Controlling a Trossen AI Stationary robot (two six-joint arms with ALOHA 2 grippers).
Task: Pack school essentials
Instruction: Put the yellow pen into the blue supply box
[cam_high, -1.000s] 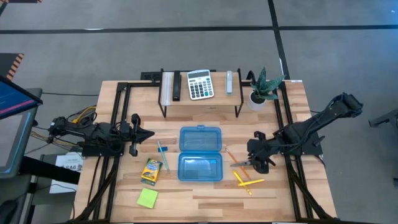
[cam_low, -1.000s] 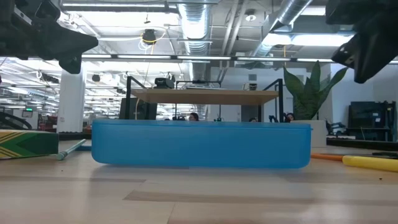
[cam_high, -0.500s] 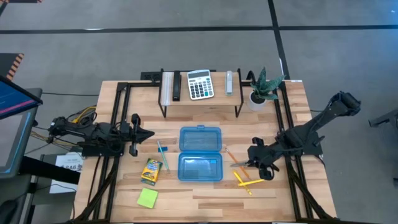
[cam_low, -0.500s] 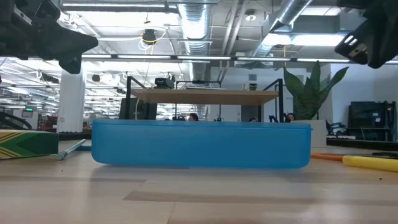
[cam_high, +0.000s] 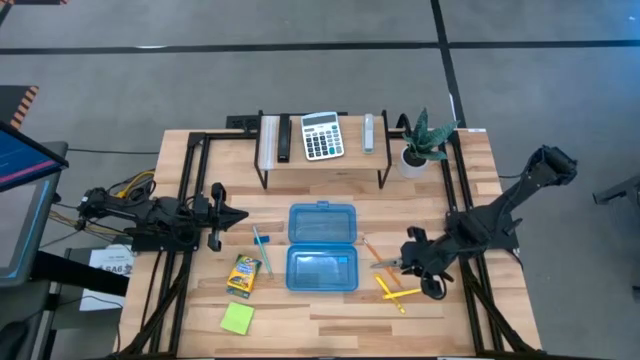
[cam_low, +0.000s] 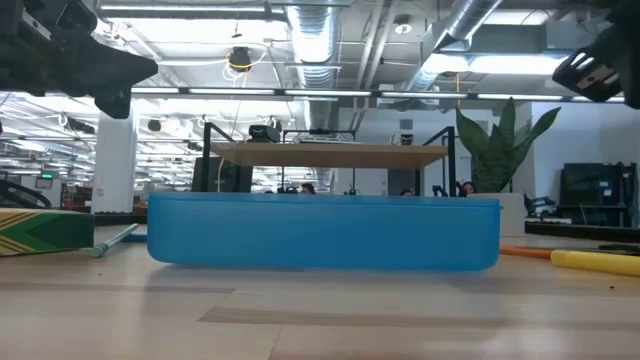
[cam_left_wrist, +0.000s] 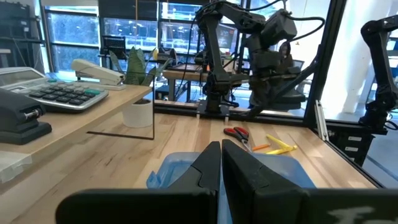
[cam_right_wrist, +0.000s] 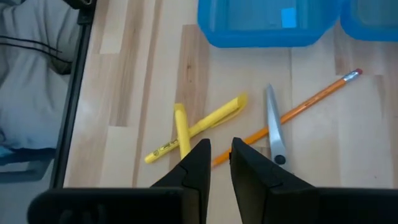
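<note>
The school essentials lie flat on the table around an open translucent blue case (cam_high: 322, 247). To its left are a thin teal pen (cam_high: 262, 248), a yellow-green crayon box (cam_high: 242, 272) and a lime-green sticky-note pad (cam_high: 237, 318). To its right are red-handled scissors (cam_high: 388, 263), an orange pencil (cam_right_wrist: 311, 99) and two crossed yellow markers (cam_right_wrist: 194, 127). My right gripper (cam_right_wrist: 219, 155) hovers above the markers, pointing slantwise down. Its fingers stand a narrow gap apart with nothing between them. My left gripper (cam_left_wrist: 221, 158) waits shut at the table's left edge, pointing level.
A raised shelf (cam_high: 320, 160) at the far edge carries a white-and-grey calculator (cam_high: 322, 135), a stapler (cam_high: 369, 132) and other items. A potted plant (cam_high: 418, 145) stands to its right. Dark frame rails (cam_high: 190, 200) run along both table sides. Bare wood lies near the front edge.
My right gripper has swung toward the table's near edge, from beside the scissors to above the crossed yellow markers. Its finger gap is unchanged. Nothing on the table has moved.
</note>
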